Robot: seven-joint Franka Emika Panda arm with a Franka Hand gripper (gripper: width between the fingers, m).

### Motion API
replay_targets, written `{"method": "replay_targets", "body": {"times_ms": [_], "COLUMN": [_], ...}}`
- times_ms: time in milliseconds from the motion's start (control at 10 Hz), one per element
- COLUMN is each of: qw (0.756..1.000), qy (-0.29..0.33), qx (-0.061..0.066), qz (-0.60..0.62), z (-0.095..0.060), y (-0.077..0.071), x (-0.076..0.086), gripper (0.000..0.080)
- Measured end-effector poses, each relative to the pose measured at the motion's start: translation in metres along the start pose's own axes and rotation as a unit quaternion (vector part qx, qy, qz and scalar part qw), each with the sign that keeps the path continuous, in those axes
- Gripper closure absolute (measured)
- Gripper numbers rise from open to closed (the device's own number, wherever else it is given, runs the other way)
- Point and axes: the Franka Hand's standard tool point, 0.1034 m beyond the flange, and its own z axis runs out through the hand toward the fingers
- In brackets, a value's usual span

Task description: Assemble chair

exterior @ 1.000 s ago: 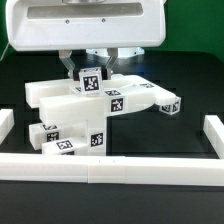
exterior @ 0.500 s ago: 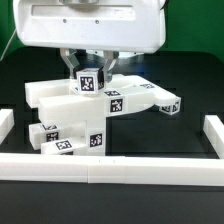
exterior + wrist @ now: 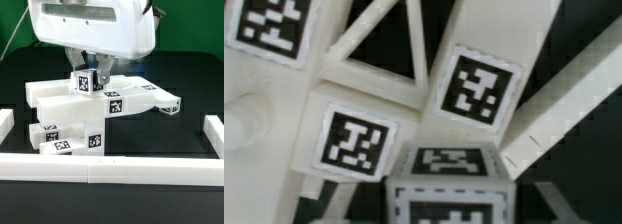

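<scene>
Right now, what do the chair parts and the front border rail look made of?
The chair: likely rigid white plastic, smooth, slightly glossy; crisp blocky edges. Its tags look like matte printed stickers. The border rail: similar smooth white plastic, probably.

A long white front rail (image 3: 120, 168) is lying across the near edge of the black surface (image 3: 150, 138), a side rail (image 3: 213, 131) is sitting at the exterior view's right, a rail stub (image 3: 5, 128) is peeking in left, a green backdrop (image 3: 195, 45) is glowing behind
</scene>
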Motion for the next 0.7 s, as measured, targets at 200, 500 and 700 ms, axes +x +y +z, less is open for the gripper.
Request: {"method": "replay_targets", "body": {"times_ms": [200,500,700], "qw": [0.997,0.990,0.987], "qy": [0.000,0.000,0.000], "qx": [0.000,0.000,0.000], "qz": [0.078,0.144,0.162], "z": [0.0000,0.0001,0.0004], "y": [-0.0008,-0.0009,-0.0011], "x": [-0.0007,-0.0006,-0.0011], "gripper": [0.0515,0.0515,0.0385]}}
